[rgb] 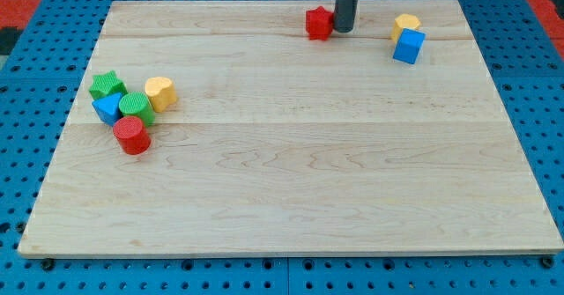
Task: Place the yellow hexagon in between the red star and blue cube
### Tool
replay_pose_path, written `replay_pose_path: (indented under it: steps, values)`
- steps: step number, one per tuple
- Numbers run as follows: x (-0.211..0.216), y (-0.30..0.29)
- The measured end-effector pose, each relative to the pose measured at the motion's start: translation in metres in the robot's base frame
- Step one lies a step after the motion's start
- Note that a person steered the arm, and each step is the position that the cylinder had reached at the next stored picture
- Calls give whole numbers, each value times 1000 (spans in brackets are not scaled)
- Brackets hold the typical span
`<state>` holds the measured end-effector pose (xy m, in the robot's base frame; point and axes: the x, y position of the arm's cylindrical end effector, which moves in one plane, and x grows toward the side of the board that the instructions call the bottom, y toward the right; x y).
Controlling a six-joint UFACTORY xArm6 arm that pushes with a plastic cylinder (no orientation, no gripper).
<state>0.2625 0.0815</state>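
The yellow hexagon (405, 24) lies near the view's top right, touching the upper left of the blue cube (408, 47). The red star (318, 23) lies at the view's top centre, well to the left of both. My tip (343, 29) stands right against the red star's right side, between the star and the yellow hexagon, a good gap from the hexagon.
A cluster sits at the view's left: a green star (107, 86), a blue block (107, 108), a green cylinder (137, 106), a yellow heart (160, 93) and a red cylinder (132, 136). The wooden board (291, 180) ends close above the red star.
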Motion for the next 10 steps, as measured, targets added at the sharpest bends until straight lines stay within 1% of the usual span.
replay_pose_path:
  steps: [1,2,3,4,5,6,7,8,10]
  values:
    - [-15,-23]
    - [-36,-6]
    - [-70,97]
    - [-60,212]
    - [-23,223]
    - [-23,179]
    - [-11,156]
    - [-20,117]
    - [-29,183]
